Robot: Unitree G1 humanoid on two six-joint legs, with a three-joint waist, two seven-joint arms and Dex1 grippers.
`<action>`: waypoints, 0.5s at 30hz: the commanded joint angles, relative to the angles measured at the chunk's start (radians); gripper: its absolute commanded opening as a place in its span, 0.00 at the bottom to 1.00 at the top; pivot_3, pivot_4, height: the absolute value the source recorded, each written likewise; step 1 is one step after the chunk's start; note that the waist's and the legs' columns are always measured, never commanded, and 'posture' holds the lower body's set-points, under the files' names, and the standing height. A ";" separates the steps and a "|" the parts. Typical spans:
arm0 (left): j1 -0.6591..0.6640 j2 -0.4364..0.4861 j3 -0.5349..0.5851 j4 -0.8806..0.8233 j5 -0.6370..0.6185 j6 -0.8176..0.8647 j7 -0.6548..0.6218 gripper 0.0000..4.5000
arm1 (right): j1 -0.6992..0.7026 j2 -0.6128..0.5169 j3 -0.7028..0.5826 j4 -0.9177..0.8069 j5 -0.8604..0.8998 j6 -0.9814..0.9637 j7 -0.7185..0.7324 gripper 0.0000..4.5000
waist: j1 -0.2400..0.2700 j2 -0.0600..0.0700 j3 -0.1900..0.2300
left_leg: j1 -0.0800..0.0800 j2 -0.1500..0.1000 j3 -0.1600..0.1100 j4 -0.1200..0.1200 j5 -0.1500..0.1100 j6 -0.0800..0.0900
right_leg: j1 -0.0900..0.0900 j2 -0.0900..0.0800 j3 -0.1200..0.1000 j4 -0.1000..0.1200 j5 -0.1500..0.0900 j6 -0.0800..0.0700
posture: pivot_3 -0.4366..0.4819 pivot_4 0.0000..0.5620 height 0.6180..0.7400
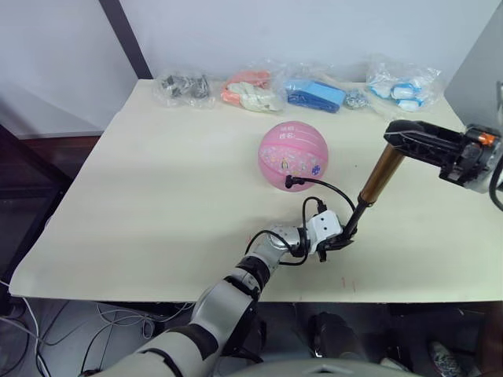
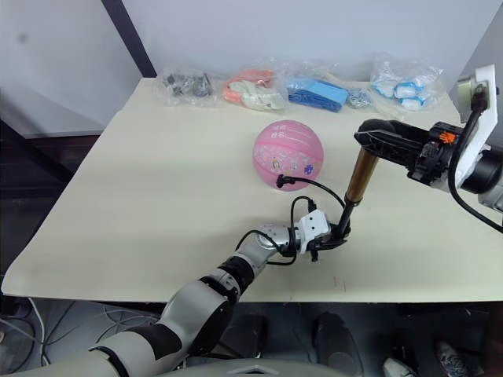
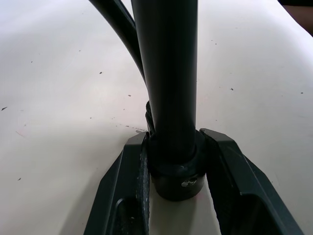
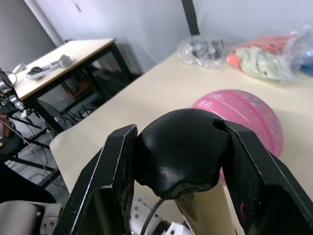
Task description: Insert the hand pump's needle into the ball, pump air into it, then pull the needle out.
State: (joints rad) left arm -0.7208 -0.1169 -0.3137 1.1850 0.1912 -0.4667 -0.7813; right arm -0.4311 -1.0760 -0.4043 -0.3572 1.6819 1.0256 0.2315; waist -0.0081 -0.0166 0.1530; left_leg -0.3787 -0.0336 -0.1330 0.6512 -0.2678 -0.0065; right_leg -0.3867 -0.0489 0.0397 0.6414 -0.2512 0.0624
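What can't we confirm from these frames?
- Needle: too small in the eye views; the hose ends at a black fitting against the ball, insertion depth unreadable.
- Pump base: left wrist view, the left tool partly hides it.
- Bags at the table's far edge: contents unclear.

Nothing I can actually read from my end. The ball (image 1: pixel 293 155) has a white label and little cartoon prints on it, but the lettering is way too small to make out.
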 commanded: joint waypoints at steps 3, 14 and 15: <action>0.056 0.031 -0.030 0.085 0.053 0.057 -0.003 0.25 | -0.113 -0.041 -0.097 0.016 0.046 -0.071 -0.025 0.44 | 0.002 0.000 0.000 | -0.005 0.000 0.001 0.001 0.000 0.000 | -0.005 0.000 0.001 0.001 0.001 0.000 | 0.48 0.27 1.00; 0.054 0.032 -0.030 0.081 0.052 0.057 -0.003 0.25 | 0.251 0.199 0.038 -0.110 -0.320 -0.165 0.132 0.44 | -0.003 -0.005 -0.004 | 0.000 0.000 0.001 0.000 0.000 0.000 | -0.002 0.002 0.001 0.002 0.001 0.000 | 0.48 0.27 1.00; 0.054 0.033 -0.029 0.082 0.051 0.056 -0.003 0.25 | 0.276 0.217 0.051 -0.115 -0.343 -0.178 0.146 0.44 | -0.004 -0.006 -0.005 | 0.001 0.000 0.001 0.000 0.000 0.000 | -0.001 0.002 0.001 0.002 0.001 0.000 | 0.48 0.27 1.00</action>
State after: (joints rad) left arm -0.7146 -0.1101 -0.3146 1.1876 0.1940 -0.4657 -0.7676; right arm -0.2007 -0.8716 -0.3998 -0.4727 1.4441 0.8499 0.3674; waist -0.0124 -0.0222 0.1482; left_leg -0.3754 -0.0337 -0.1322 0.6510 -0.2680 -0.0063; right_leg -0.3851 -0.0465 0.0403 0.6427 -0.2522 0.0649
